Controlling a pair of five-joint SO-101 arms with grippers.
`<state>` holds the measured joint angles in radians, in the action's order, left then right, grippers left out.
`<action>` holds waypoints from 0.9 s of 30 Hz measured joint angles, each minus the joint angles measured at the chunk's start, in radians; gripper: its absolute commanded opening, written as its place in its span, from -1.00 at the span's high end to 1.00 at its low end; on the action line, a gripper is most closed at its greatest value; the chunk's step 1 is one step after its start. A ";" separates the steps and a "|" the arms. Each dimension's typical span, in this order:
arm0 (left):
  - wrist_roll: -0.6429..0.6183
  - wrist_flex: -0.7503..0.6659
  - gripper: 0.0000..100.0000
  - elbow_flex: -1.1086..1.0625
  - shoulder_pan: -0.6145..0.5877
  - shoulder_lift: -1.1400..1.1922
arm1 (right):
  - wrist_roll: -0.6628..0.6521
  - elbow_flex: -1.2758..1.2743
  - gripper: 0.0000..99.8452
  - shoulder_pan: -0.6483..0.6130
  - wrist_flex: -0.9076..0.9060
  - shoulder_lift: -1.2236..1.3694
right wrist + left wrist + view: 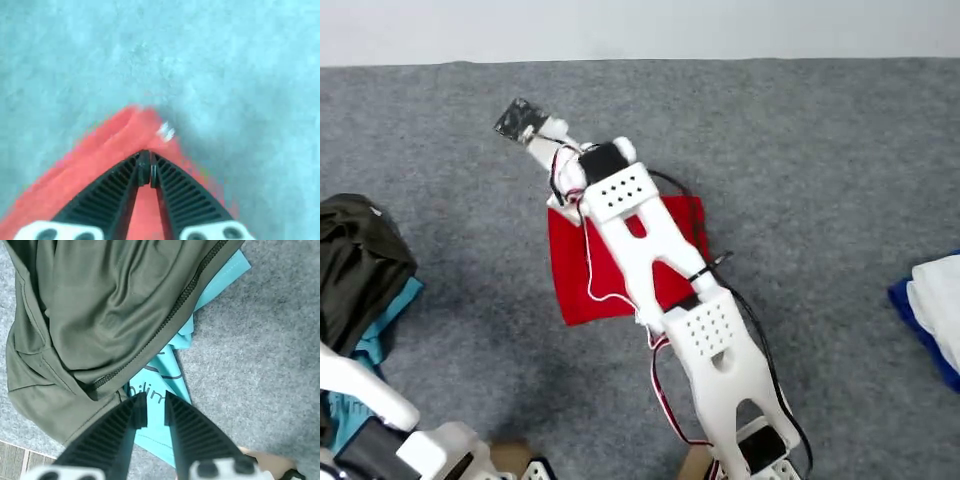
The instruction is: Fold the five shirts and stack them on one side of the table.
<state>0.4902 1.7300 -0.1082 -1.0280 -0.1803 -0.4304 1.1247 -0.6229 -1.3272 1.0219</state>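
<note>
Apparently right gripper point(146, 172) shut just above the red shirt point(85, 180); left gripper point(155, 409) slightly open above teal shirt point(175, 372).

- We see a red shirt point(585, 275) folded into a rough rectangle, lying flat near the middle of the grey table point(820, 150).
- At the left edge we find a crumpled dark olive shirt point(100, 305) with a zip, heaped on a teal shirt point(175, 362) that pokes out beneath it.
- At the right edge, a white shirt point(942, 285) rests on a blue shirt point(912, 305).
</note>
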 measured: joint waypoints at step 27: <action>0.000 0.000 0.86 -0.005 0.107 -0.255 | 0.144 0.327 0.98 0.176 -0.427 -0.100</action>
<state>0.4902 1.7300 -0.1128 -0.9206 -0.4350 -0.2862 1.4515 -0.4465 -1.7538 0.9221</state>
